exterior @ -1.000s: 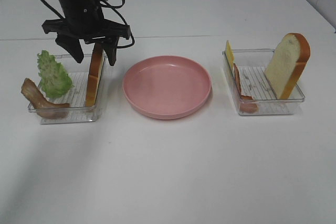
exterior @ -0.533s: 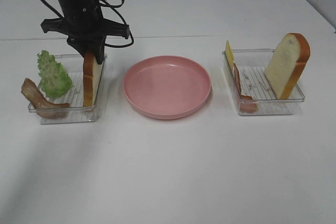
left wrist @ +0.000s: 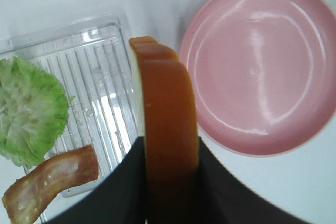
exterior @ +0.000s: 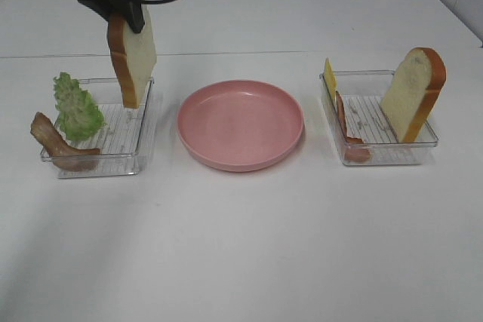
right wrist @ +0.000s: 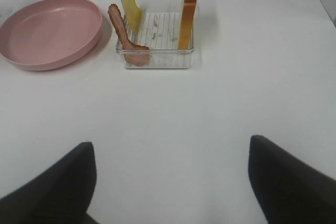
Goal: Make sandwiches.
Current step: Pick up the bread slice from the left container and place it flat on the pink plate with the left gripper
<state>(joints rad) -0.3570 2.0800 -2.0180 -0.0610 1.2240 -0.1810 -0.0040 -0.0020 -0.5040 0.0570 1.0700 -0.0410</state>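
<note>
The left gripper [exterior: 130,13] is clamping the bread slice [exterior: 134,62] by its top crust. A second ago its jaws were spread around the slice, which was standing in the clear tray [exterior: 143,132]. Now the slice is hanging free beneath the gripper, lifted above that tray. The lettuce [exterior: 75,107] and bacon [exterior: 56,141] are lying below it, on the side away from the pink plate [exterior: 240,122]. The right gripper [right wrist: 170,179] is standing wide open, holding nothing, and the second bread slice [right wrist: 190,9] is standing well ahead of it.

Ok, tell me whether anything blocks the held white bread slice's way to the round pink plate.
Nothing visible does. The white toy bread slice with orange-brown crust hangs in the left gripper over the clear plastic tray, and the round pink plate beside it lies bare.
</note>
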